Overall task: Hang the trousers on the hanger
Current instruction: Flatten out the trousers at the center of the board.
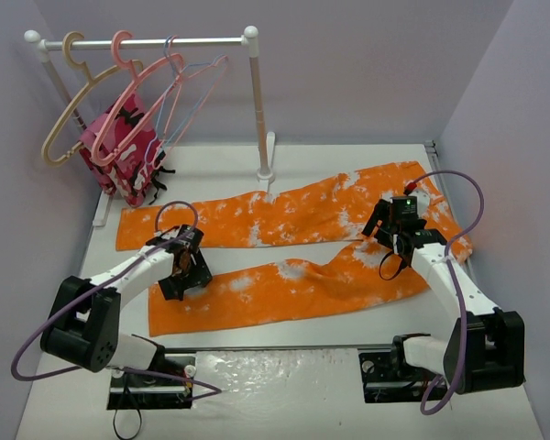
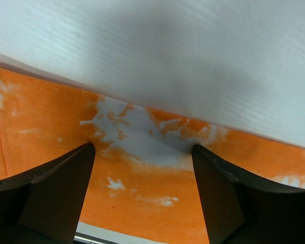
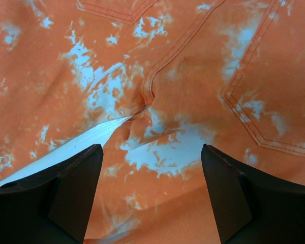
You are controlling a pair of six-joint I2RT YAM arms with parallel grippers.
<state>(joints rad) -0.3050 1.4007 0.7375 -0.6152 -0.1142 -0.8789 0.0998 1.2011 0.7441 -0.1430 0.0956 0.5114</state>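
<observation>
High rear view over the table, wrist views close above the trousers, left perhaps nearer

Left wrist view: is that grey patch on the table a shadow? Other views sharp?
Left wrist: yes, a soft-edged shadow on the table. Right wrist: stitching on the trousers is crisp. Top external: sharp, glare along the table's near edge.

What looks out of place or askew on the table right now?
Nothing is spilled or damaged. The trousers lie flat, but the legs splay apart and the near leg is rumpled beside the crotch. The salmon-pink hanger hangs on the rail. The left gripper is closing on the cloth and the right gripper hovers open over it.
</observation>
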